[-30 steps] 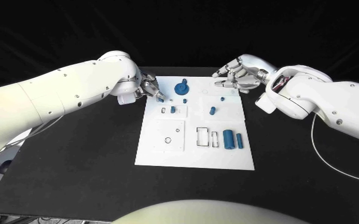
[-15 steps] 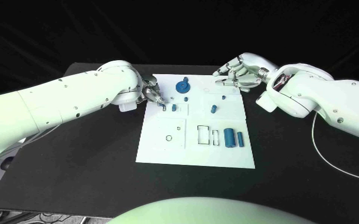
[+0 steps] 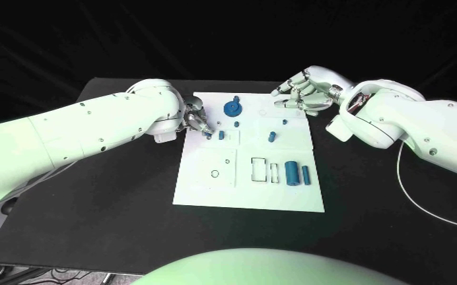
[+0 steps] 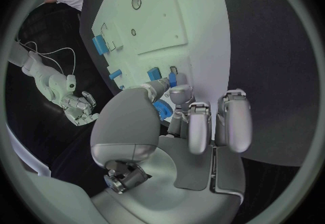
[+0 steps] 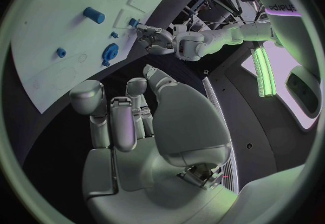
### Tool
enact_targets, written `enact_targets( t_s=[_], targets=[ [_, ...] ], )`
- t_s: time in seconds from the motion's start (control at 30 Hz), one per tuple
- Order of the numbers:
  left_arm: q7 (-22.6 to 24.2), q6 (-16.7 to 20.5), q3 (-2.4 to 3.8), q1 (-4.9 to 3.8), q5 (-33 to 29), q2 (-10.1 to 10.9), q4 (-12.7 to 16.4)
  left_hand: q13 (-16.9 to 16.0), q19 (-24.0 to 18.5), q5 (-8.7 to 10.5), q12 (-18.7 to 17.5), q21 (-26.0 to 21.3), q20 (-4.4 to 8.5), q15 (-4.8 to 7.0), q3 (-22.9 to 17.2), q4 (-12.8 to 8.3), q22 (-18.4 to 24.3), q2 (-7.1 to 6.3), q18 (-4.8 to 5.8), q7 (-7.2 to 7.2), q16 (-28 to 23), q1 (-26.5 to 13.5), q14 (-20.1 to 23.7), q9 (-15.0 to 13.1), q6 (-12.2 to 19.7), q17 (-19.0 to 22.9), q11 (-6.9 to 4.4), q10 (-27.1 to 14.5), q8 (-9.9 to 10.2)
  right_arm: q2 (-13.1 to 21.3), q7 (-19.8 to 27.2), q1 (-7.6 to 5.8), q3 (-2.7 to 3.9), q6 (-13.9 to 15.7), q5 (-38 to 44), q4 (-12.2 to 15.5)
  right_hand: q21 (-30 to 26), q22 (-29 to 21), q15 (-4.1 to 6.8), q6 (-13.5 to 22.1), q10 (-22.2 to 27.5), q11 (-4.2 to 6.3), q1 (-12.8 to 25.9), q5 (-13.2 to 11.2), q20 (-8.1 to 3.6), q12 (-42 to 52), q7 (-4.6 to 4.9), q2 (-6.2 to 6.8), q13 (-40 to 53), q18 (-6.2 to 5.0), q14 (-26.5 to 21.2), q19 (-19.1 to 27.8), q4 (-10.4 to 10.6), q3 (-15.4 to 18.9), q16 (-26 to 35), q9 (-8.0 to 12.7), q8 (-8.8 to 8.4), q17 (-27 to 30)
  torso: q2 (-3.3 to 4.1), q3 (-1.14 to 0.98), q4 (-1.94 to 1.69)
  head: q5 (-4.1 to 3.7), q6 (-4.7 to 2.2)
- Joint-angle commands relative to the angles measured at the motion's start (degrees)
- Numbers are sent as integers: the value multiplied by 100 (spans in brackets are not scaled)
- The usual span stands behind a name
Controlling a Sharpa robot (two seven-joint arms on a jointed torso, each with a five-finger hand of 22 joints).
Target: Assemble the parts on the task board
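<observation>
the left hand (image 3: 193,121) sits at the left edge of the task board (image 3: 249,192), fingers drawn together over a small blue part (image 4: 162,109); from the wrist view it appears to pinch that piece between thumb and fingertips, probably so it can be lowered into one of the nearby slots. just beside those fingertips, on the board's upper left, stand two short blue pegs (image 3: 221,136), and above them the large round blue knob (image 3: 232,108). further right lies another small blue piece (image 3: 271,138) near the middle of the board, and lower down two blue cylinders (image 3: 291,175) lie side by side next to an outlined rectangular recess (image 3: 258,170), likely waiting to be fitted there. the right hand (image 3: 303,97) hovers over the board's far right corner, fingers loosely curled and apart, holding nothing; it seems parked clear of the work so the left hand has room.
</observation>
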State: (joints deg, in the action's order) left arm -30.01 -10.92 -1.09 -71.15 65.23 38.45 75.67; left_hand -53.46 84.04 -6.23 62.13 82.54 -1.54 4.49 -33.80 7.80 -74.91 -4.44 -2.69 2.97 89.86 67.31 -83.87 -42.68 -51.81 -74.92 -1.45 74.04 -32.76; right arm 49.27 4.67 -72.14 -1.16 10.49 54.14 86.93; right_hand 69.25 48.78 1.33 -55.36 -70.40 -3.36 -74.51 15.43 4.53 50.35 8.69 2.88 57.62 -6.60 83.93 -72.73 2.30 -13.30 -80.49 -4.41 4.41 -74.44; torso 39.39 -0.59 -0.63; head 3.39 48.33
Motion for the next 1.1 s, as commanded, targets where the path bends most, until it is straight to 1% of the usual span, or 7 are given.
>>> enact_targets(
  t_s=[0.03, 0.27, 0.37, 0.7, 1.1],
  targets=[
    [-25, -230, -28, 50, 113, -6, 9, -6, 262, -35, 25, 16, 22, 43, -688, -655, -658, 59, 53, -25, 14, -4, -613, -5, -4, -1508, -9, 32, -25, -3, 48, 5, 0, -89, 0, 1, -23, -7, -7, -45, 6, 15, 34, 10, 17, 8, -12, -14, 5, -93, 277, 33, 6, -16, 37, 5, 17, 1, -4, -1, 0, 2, 9],
    [-69, -394, -28, 52, 114, 25, 38, -13, 263, -37, 33, 17, 26, 47, -721, -689, -661, 26, 54, -33, 14, -15, -613, -15, -16, -1508, -16, 45, -38, 2, 54, 7, 0, -102, 0, 2, -23, -7, -7, -45, 6, 15, 34, 10, 17, 8, -12, -14, 5, -93, 277, 33, 6, -16, 37, 5, 17, 1, -4, -1, -1, 1, 20],
    [-93, -432, -28, 53, 114, 42, 53, -12, 259, -61, 33, 9, 29, 51, -752, -710, -654, 9, 52, -37, 14, -27, -613, -21, -26, -1508, -20, 52, -47, 4, 56, 8, 0, -106, 0, 3, -23, -7, -7, -45, 6, 15, 34, 10, 17, 8, -12, -14, 5, -93, 277, 33, 6, -16, 37, 5, 17, 1, -3, 2, -4, 0, 23],
    [-105, -465, -28, 53, 114, 70, 78, -5, 258, -89, 28, 7, 32, 54, -780, -727, -653, -6, 51, -40, 14, -40, -613, -26, -34, -1508, -23, 56, -55, 5, 58, 12, -1, -117, 0, 1, -23, -7, -7, -45, 6, 15, 34, 10, 17, 8, -12, -14, 5, -93, 277, 33, 6, -16, 37, 5, 17, 1, -4, 6, -1, 3, 28],
    [-111, -479, -28, 53, 73, 22, 54, -14, 256, -110, 35, 3, 36, 55, -807, -718, -651, -11, 50, -41, 14, -90, -613, -32, -50, -1508, -23, 71, -65, 2, 61, 17, -1, -117, 0, 1, -23, -7, -7, -45, 6, 15, 34, 10, 17, 8, -12, -14, 5, -93, 277, 33, 6, -16, 37, 5, 17, 1, -2, 0, 1, 5, 39]
  ],
)
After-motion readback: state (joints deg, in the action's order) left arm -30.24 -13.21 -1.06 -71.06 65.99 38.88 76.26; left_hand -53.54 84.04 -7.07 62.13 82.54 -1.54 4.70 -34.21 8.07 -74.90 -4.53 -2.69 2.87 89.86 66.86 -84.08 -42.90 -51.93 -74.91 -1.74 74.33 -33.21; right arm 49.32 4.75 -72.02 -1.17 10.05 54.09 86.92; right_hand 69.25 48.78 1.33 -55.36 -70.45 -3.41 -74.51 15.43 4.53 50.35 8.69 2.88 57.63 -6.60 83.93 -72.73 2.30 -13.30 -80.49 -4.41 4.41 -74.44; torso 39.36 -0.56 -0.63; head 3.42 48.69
